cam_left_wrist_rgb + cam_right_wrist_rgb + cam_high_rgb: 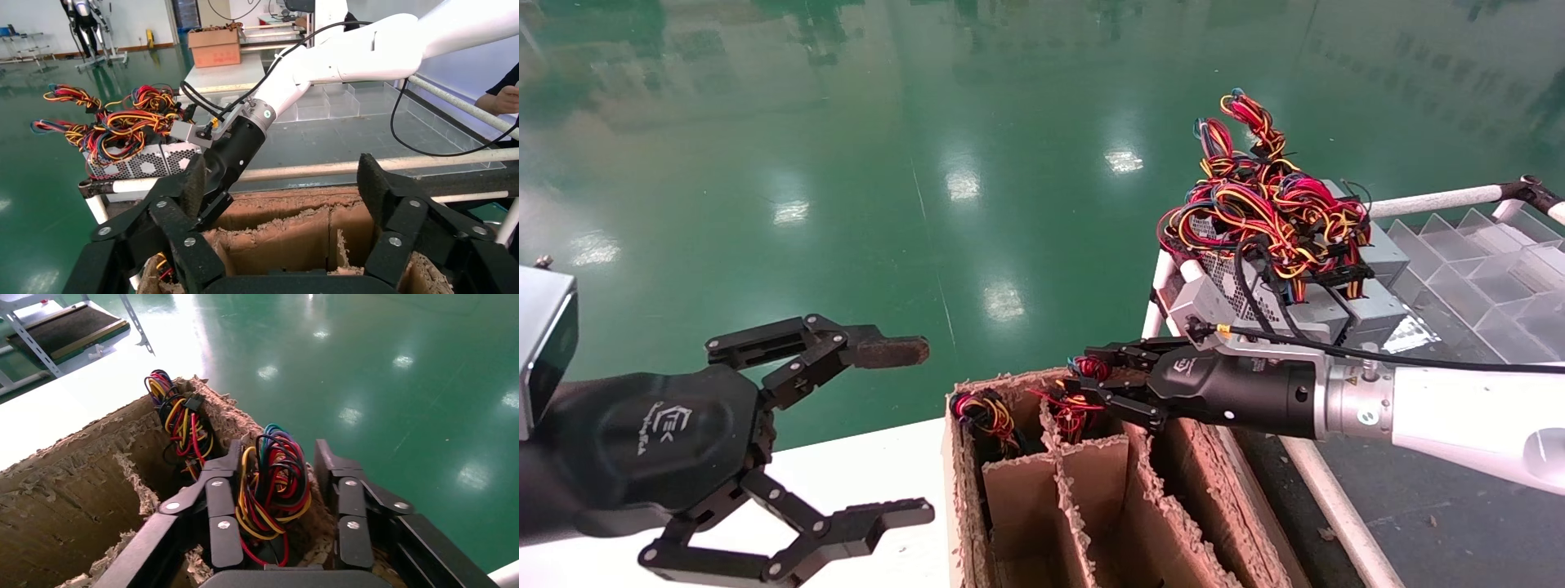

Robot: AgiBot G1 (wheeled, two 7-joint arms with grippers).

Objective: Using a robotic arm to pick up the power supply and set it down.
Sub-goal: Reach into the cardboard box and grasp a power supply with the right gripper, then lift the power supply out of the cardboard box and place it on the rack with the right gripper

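The right gripper (pixel 1083 382) reaches into the far end of the cardboard box (pixel 1042 490), its fingers (pixel 223 508) spread around, not clamping, the wire bundle (pixel 272 481) of a power supply (pixel 1075 412) standing in a compartment there. The left gripper (pixel 903 429) hangs wide open over the white table (pixel 862 465), left of the box.

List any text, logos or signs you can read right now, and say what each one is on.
White logo on the left hand's palm: lettering too blurred to read.
White logo on the right hand's black body: an emblem, no legible words.
Small warning sticker on the right arm's silver wrist: too small to read.
Nothing else legible.
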